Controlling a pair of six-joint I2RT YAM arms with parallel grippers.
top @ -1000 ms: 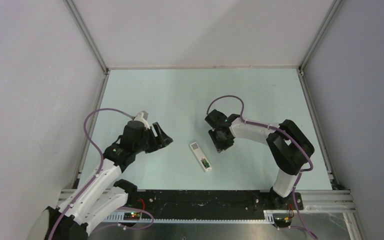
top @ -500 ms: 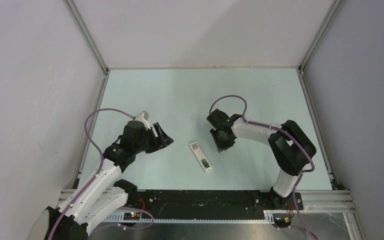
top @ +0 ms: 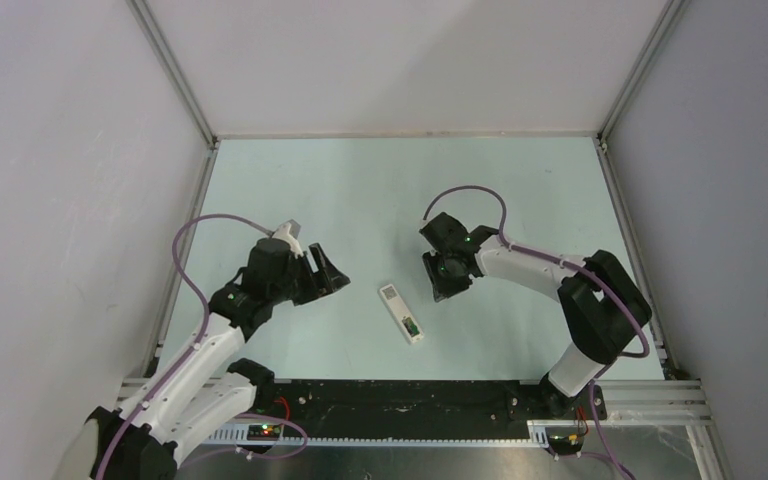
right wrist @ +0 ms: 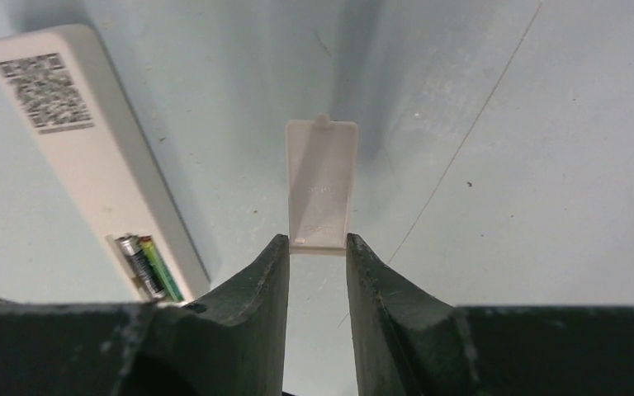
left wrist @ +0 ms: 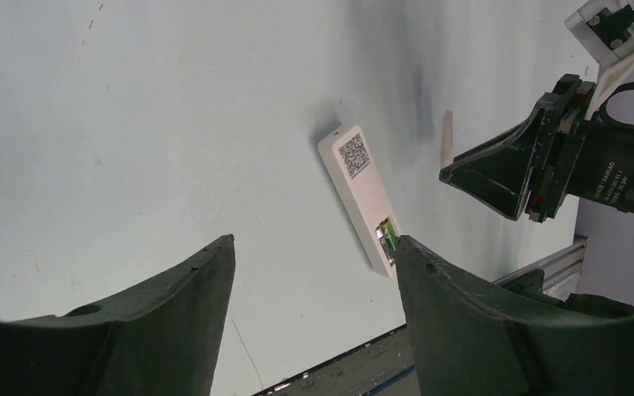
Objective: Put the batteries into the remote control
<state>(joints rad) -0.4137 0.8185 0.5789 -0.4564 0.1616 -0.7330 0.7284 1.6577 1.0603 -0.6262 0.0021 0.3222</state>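
I see the one remote control (top: pixel 401 313) lying back-up on the table (top: pixel 360 190), between my two grippers and touching neither. There is bare surface all round it, widest toward the far wall. Two batteries (right wrist: pixel 147 267), one blackish and one green, sit side by side in its open bay. My left gripper (left wrist: pixel 314 241) hangs with its jaws wide apart and holds nothing. My right gripper (right wrist: pixel 317 244) pinches one white battery cover (right wrist: pixel 322 177) by its near edge. From above I can't make that cover out.
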